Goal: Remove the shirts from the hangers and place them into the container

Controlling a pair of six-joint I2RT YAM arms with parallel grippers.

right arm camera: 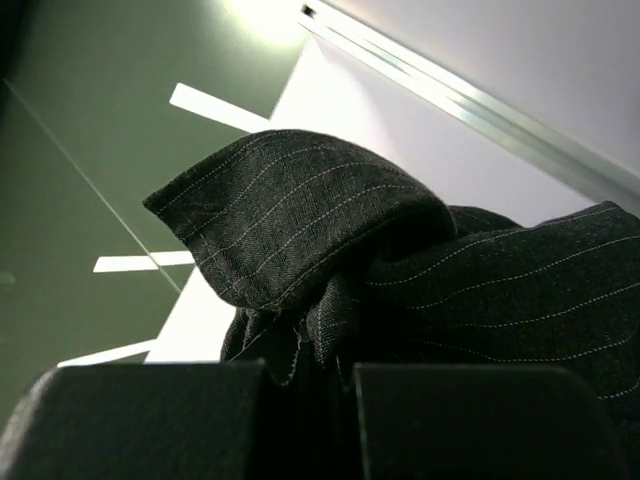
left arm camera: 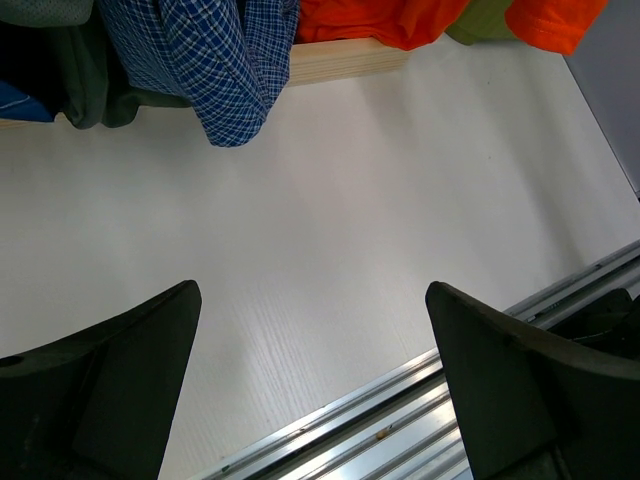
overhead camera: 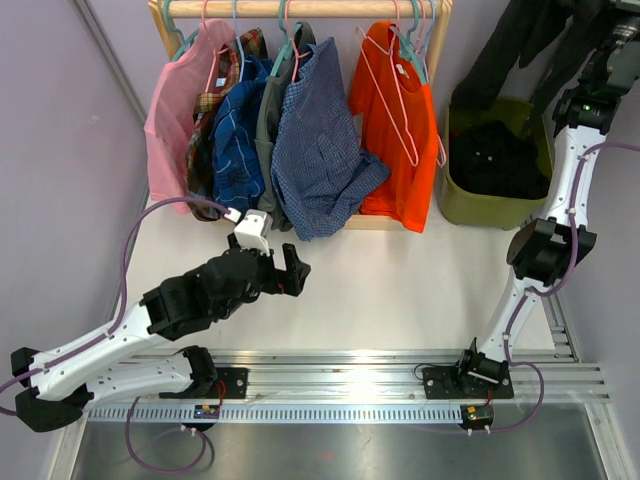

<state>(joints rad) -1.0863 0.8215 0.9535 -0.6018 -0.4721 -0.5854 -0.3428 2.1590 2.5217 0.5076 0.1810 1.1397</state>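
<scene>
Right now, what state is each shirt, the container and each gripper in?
Black pinstriped shirt, gripped, hanging over the container.
Container, holding dark cloth.
Right gripper, shut on the black pinstriped shirt.
Left gripper, open, empty, above the table.
Orange shirt, hung on the rail.
Blue small-checked shirt, hung on the rail.
Pink shirt, hung on the rail.
Blue plaid shirt, hung on the rail.

place: robot lab | evidence: aluminium mounting rails (overhead camera: 380, 358), lilac walls (overhead camera: 60, 120), white tabletop (overhead camera: 400, 285)
</scene>
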